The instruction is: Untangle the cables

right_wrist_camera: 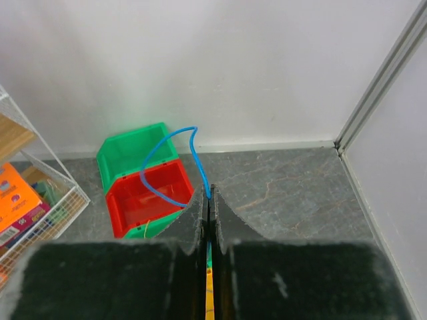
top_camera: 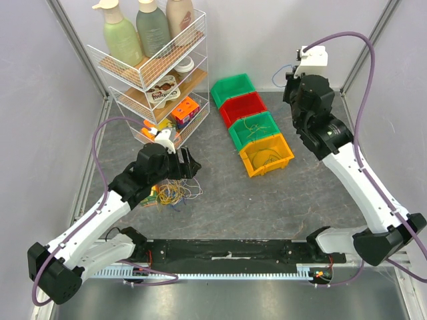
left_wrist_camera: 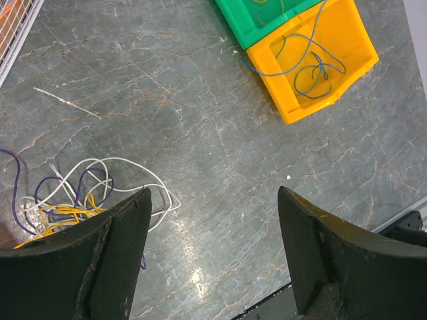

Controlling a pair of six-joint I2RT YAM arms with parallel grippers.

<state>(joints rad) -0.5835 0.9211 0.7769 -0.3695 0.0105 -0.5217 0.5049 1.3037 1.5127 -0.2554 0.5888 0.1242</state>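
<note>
- Wire rack (top_camera: 175, 63), three tiers, far left corner of the surface (top_camera: 227, 200), which is grey and marbled.
- Top tier: three bottles in a row: a light green pump bottle (top_camera: 122, 37), a darker green bottle (top_camera: 153, 27) and a tan bottle (top_camera: 179, 15).
- Middle tier: a labelled tub (top_camera: 162, 92) with a white-lidded jar (top_camera: 183, 65) behind it.
- Bottom tier: an orange box (top_camera: 185, 110).
- Four open bins touching in a diagonal row right of the rack, far to near: green bin (top_camera: 233, 87), red bin (top_camera: 243, 107), second green bin (top_camera: 255, 127), yellow bin (top_camera: 267, 157).
- Black strip (top_camera: 227, 252) runs along the near edge.
- White walls, with aluminium posts (top_camera: 79, 50) at the corners.
</note>
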